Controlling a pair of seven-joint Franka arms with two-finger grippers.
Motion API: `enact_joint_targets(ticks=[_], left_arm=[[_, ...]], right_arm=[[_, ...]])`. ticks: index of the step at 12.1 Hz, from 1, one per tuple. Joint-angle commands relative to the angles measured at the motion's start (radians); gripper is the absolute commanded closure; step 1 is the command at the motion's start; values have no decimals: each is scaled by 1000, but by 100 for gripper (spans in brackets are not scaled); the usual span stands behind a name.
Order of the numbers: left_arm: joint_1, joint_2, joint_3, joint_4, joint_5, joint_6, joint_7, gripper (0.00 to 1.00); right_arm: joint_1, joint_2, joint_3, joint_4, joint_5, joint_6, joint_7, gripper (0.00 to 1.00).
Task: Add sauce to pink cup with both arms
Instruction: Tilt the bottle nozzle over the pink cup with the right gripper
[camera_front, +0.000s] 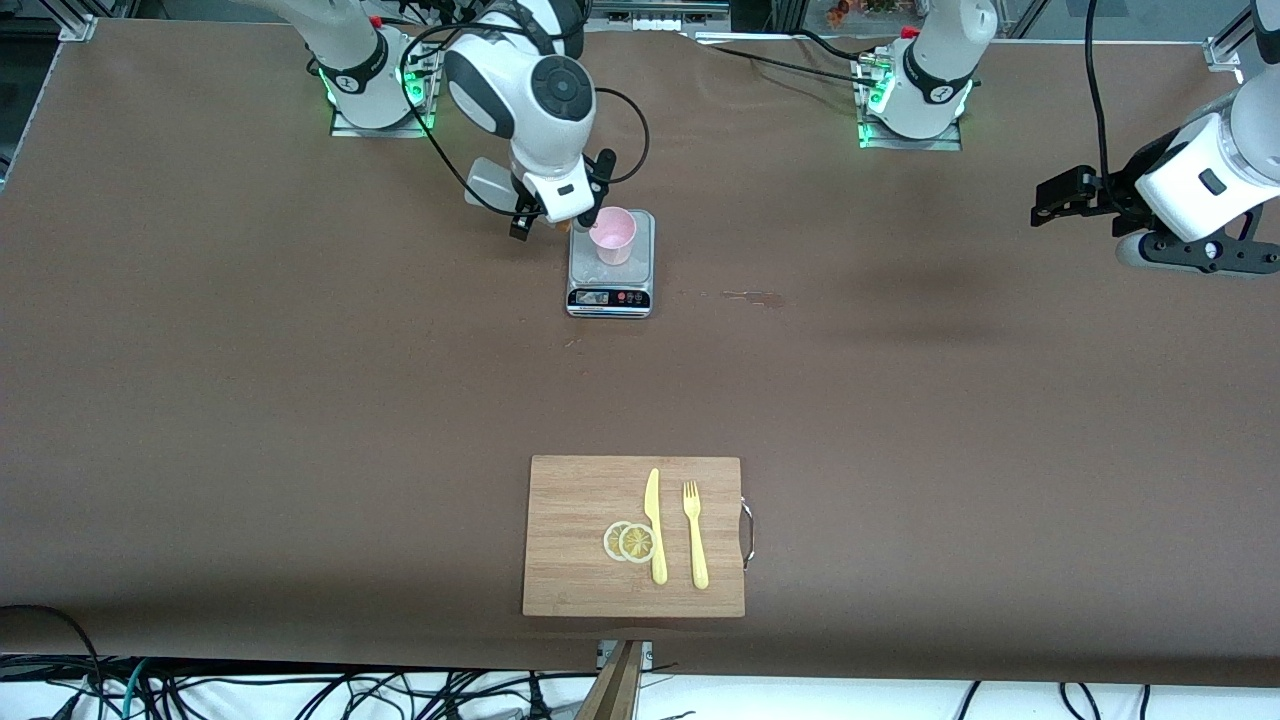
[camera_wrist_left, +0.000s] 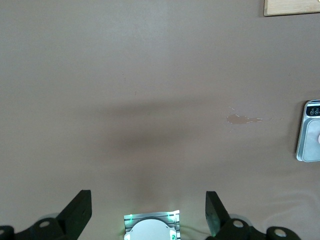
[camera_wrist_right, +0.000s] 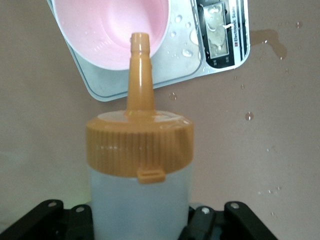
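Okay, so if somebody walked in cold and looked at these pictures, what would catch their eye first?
Probably the right gripper, shut on the squeeze bottle, whose orange nozzle points at the pink cup on the silver scale. Next, the wooden cutting board nearer the front camera, bearing two lemon slices, a yellow knife and a yellow fork. The left gripper waits open over bare table at its own end.
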Motion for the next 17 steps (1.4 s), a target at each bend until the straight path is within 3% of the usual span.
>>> enact_joint_targets(ticks=[1,8,10,13,17], left_arm=[[5,7,-3,22,2,-12,21,0],[5,7,-1,20,0,-12,21,0],[5,7,-1,22,0,-12,21,0],[5,7,-1,22,0,-12,21,0],[5,7,-3,22,0,-11,21,0]], right_arm=[[41,66,9,119,-35,-102,54,86],[54,76,13,153,-80,-190,52,81],[48,51,13,154,-72,-190,38,75],[18,-22,12,153,-31,-197,-23,75],[-165,-130,13,142,81,-222,-283,75]])
